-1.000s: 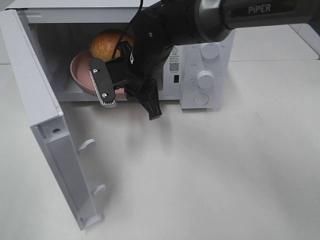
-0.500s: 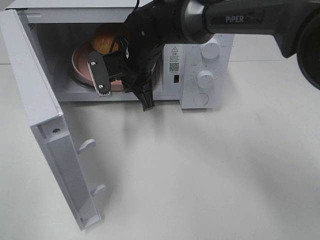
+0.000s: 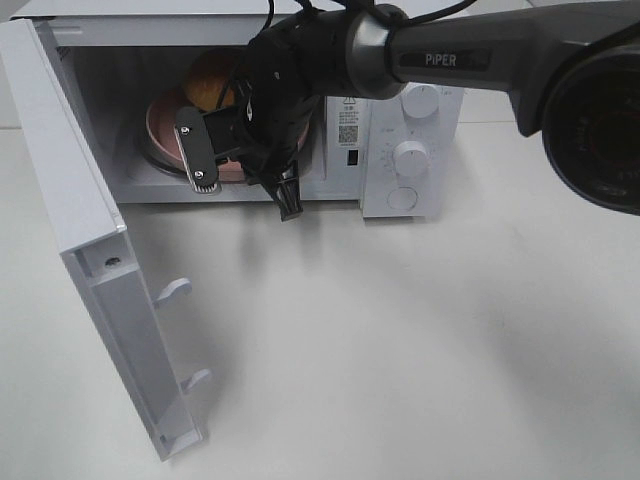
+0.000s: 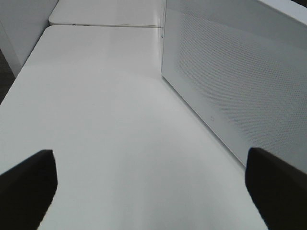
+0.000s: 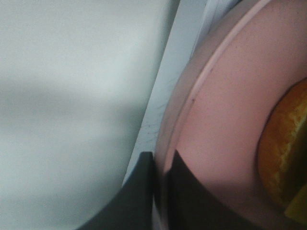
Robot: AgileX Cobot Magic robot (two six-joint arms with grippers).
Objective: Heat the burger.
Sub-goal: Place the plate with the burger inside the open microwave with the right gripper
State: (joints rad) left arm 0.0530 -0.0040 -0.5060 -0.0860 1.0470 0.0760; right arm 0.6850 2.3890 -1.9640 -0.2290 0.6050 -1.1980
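Observation:
The burger, with its orange-brown bun, sits on a round pink plate inside the open white microwave. My right gripper reaches into the oven's opening and is shut on the plate's near rim. In the right wrist view the two dark fingertips pinch the pink rim, and the bun's edge shows beside it. My left gripper is open and empty over the bare table, its two dark tips wide apart. It is out of sight in the high view.
The microwave's door stands open to the left and juts out over the table toward the front. Its knobs are on the right panel. A white perforated microwave panel stands close to the left gripper.
My right gripper has carried the plate with the burger further into the microwave and lowered it; the plate went from tilted and raised at the opening to nearly level inside.

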